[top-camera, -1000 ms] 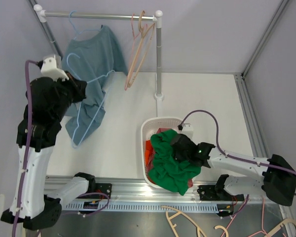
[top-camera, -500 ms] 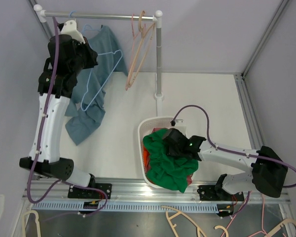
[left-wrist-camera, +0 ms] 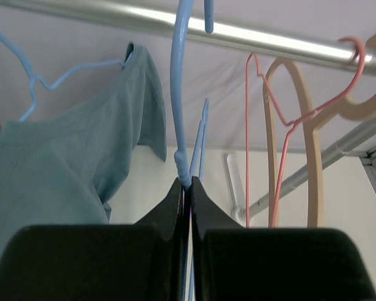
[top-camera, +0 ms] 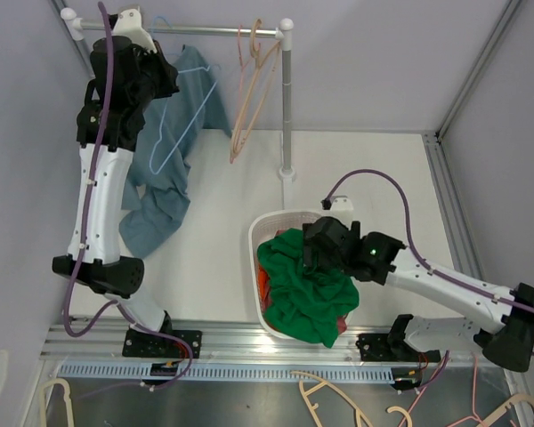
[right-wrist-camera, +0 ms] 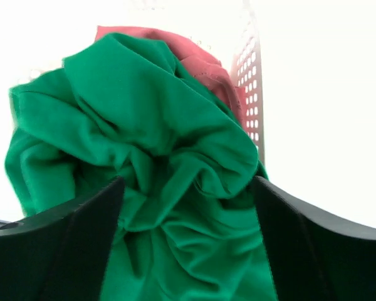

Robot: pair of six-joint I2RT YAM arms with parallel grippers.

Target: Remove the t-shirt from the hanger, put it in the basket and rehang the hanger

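Observation:
My left gripper is up by the rail, shut on the neck of a bare light-blue hanger. Its hook curls up at the rail; whether it rests on it I cannot tell. A teal t-shirt hangs askew from a second blue hanger on the same rail, with its lower end trailing on the table. A green t-shirt lies bunched in the white basket. My right gripper hovers just over it, open, fingers wide on either side.
A pink wire hanger and wooden hangers hang at the rail's right end by its upright post. Red cloth lies under the green shirt. More hangers lie below the table's near edge.
My left arm has swung the bare blue hanger up from beside the teal shirt to the rail. My right gripper has opened, let go of the green t-shirt and lifted slightly.

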